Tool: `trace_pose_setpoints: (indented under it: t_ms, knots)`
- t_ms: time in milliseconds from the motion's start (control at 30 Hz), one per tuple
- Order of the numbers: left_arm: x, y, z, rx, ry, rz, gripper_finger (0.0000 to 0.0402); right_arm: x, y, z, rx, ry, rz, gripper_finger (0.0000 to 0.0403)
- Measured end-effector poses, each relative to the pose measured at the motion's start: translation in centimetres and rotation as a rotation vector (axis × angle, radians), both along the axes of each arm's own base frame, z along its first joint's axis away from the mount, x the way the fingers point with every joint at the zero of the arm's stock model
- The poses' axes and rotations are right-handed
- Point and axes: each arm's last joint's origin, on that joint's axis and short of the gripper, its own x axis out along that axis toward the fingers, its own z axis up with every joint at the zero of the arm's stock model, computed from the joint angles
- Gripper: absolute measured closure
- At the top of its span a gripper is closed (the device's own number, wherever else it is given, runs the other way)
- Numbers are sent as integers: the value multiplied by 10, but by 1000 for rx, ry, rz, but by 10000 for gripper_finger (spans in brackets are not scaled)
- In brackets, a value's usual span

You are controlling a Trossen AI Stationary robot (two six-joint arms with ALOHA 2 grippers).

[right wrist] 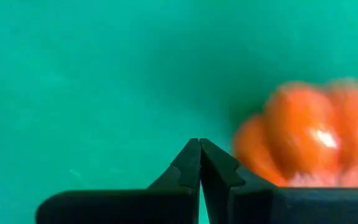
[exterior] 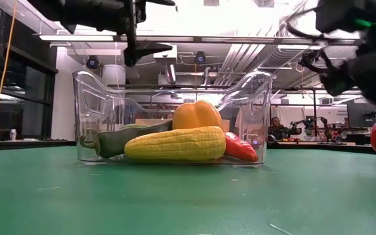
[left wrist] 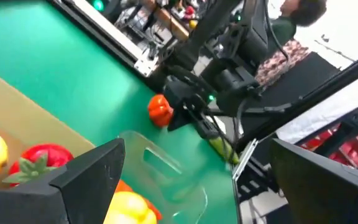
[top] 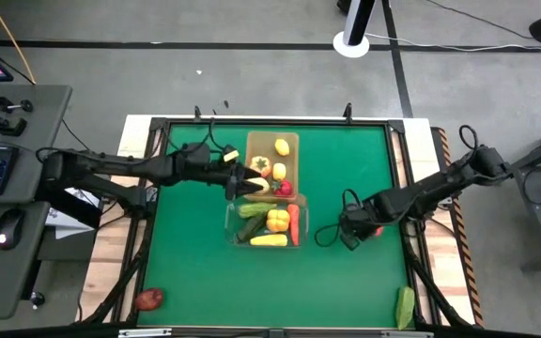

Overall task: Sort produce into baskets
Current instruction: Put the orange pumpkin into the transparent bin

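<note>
A tan bin (top: 272,158) holds lemons, a pepper and a red tomato with a green top (left wrist: 39,158). In front of it a clear bin (top: 269,223) holds a cucumber, a yellow pepper, corn (exterior: 175,145) and a carrot. My left gripper (top: 248,183) is open and empty above the line where the two bins meet; its fingers also show spread wide in the left wrist view (left wrist: 185,180). My right gripper (right wrist: 199,142) is shut, low over the mat right of the clear bin (top: 353,233). An orange-red bell pepper lies right beside it. My right gripper stands with its shut fingers pointing down at the mat, close against the orange-red bell pepper's side (right wrist: 253,149). I cannot tell whether a finger's outer side touches it. The bell pepper rests on the mat.
A red apple (top: 148,299) lies at the near left corner, by the table's frame. A green cucumber (top: 405,307) lies at the near right edge. Bare green mat lies left of the bins and in front of them.
</note>
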Motion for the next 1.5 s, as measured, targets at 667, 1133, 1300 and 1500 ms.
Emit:
trace_pose_setpoints:
  t_ms: [667, 1133, 1300, 1500]
  knots:
    - [-45, 18, 49, 107, -207, 75, 21, 37, 4, 86, 162, -260, 386, 210]
    - [-56, 16, 51, 202, -184, -5, 21, 28, -8, 88, 154, -184, 561, 20]
    - [-56, 21, 50, 219, -178, 14, 21, 10, -9, 84, -114, 19, 593, 26]
    - [-55, 22, 49, 223, -169, 14, 21, 3, -11, 75, -164, 94, 631, 26]
